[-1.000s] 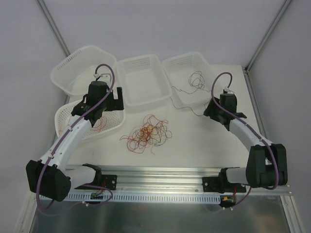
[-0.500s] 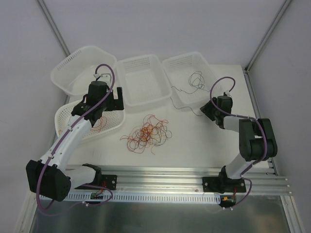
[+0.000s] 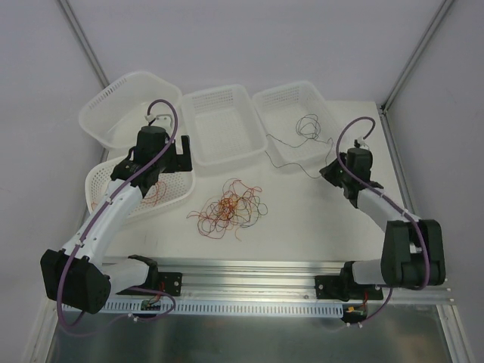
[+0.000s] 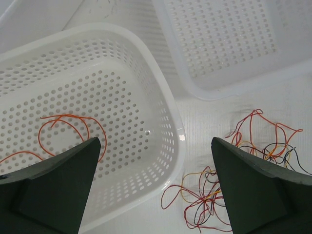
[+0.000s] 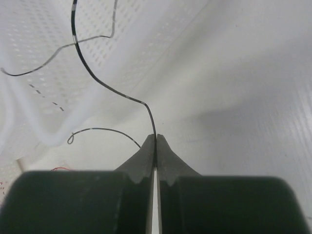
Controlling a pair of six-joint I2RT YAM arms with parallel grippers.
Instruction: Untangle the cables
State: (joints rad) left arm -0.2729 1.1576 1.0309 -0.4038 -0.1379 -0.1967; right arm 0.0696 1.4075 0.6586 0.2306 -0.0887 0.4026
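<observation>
The right gripper is clenched on one black cable spilling out of the basket at the table's far right corner. It'd probably do best lifting slowly so loops don't snag the rim. The main tangle sits mid-table; the left gripper hangs wide open.

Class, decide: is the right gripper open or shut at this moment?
Shut. The right gripper has its fingertips together, pinching a thin black cable.

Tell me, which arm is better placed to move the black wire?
Right: the right claw is shut on the black wire by the right-hand basket. The left claw hangs open and empty.
</observation>
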